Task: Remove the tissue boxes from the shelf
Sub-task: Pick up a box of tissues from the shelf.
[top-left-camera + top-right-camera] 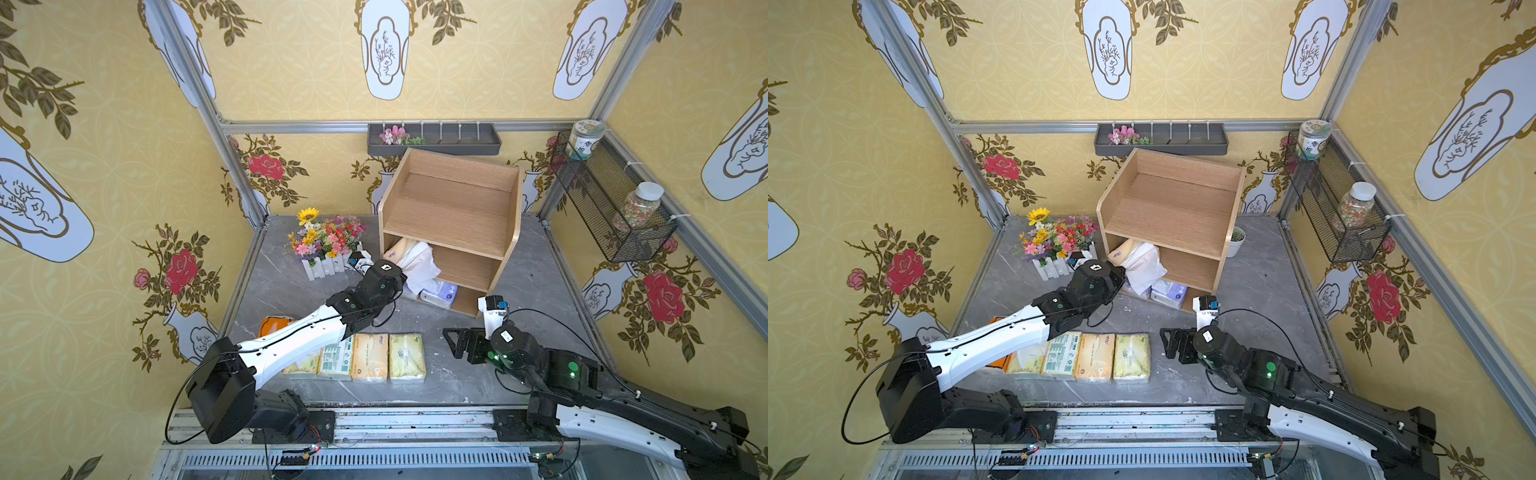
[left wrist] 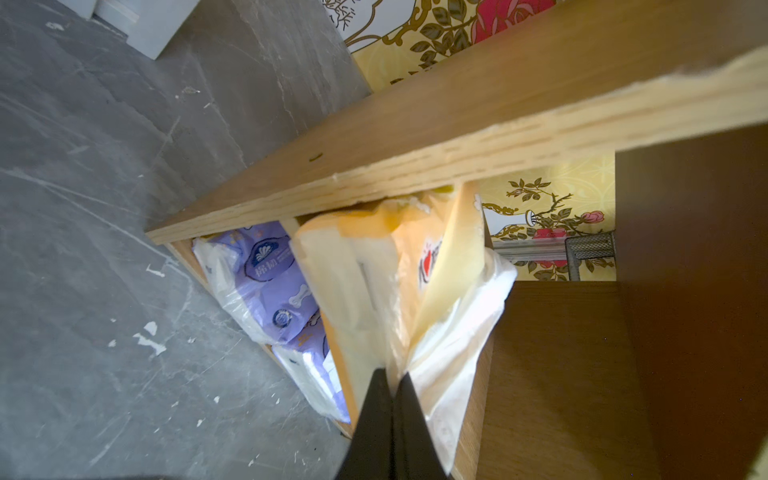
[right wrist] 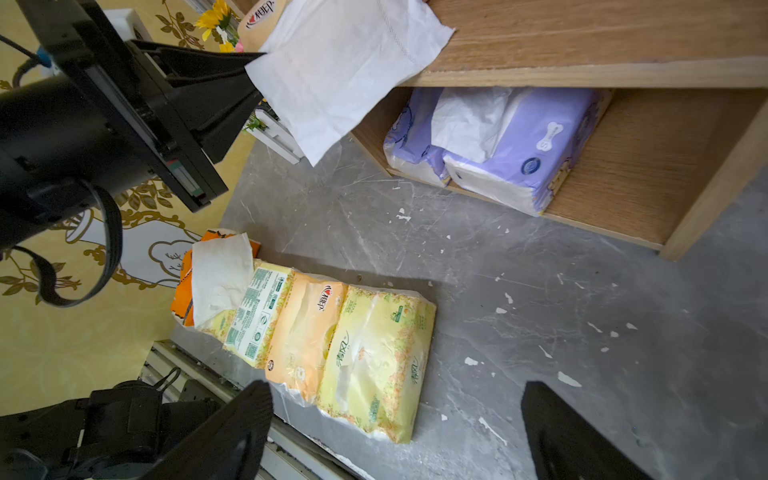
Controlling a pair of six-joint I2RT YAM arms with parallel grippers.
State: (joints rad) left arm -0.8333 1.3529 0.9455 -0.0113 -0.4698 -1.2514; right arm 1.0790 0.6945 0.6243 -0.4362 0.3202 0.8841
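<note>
Five tissue packs point(image 1: 370, 357) out on bench point(image 1: 519, 291); three left in shelf point(image 1: 453, 208), cream pack point(image 2: 365, 257) pinched by closed left hand point(image 2: 392, 376); right hand point(image 3: 395, 388) spread wide, empty.

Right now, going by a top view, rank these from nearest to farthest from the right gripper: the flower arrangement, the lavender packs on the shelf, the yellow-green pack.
1. yellow-green pack, end of the front row, just beside the right gripper.
2. lavender packs, bottom tier of the shelf, farther back.
3. flower arrangement, far back, beyond the left arm.
</note>
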